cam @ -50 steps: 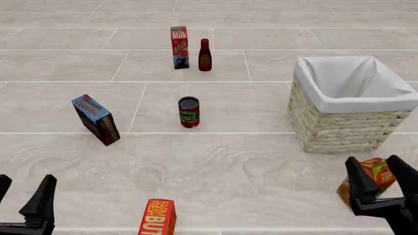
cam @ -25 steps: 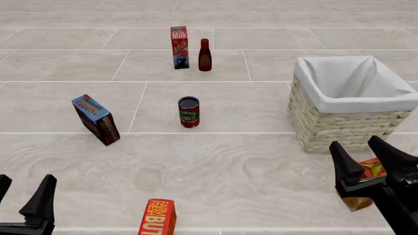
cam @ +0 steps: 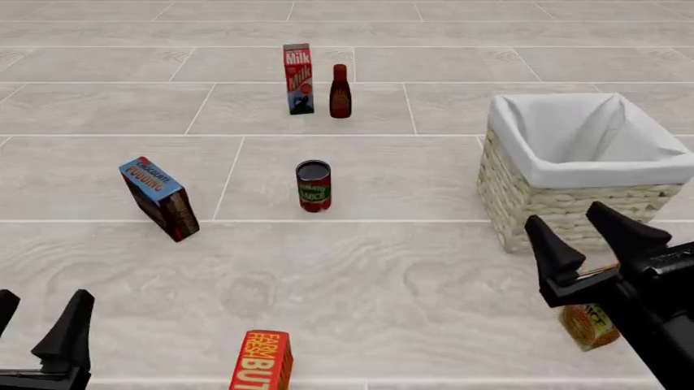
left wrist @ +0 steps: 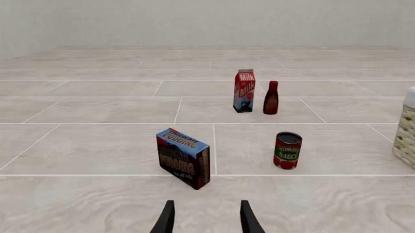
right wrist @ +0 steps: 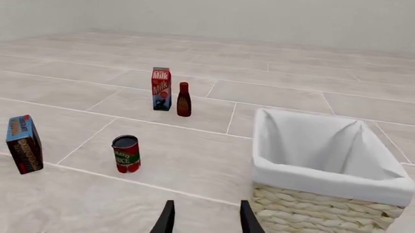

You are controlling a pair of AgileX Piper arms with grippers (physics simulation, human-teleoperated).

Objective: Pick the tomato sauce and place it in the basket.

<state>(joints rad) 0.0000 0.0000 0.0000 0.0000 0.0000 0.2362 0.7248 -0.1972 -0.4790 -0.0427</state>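
Observation:
The tomato sauce (cam: 314, 186) is a small red can with a green band and a dark top, standing upright mid-table; it also shows as the tomato sauce (left wrist: 287, 150) and the tomato sauce (right wrist: 126, 154). The basket (cam: 578, 169), pale wicker with white lining, stands to its right and shows as the basket (right wrist: 327, 170). My right gripper (cam: 586, 231) is open in front of the basket, well right of the can. My left gripper (cam: 38, 321) is open at the near left corner, holding nothing.
A milk carton (cam: 298, 79) and a dark red bottle (cam: 340, 92) stand at the back. A blue pudding box (cam: 159, 198) leans at the left. A butter box (cam: 262, 361) lies at the near edge. An orange carton (cam: 589, 325) sits under my right arm.
My right gripper has risen and moved forward and left, toward the basket's front. The left gripper and all objects have stayed still.

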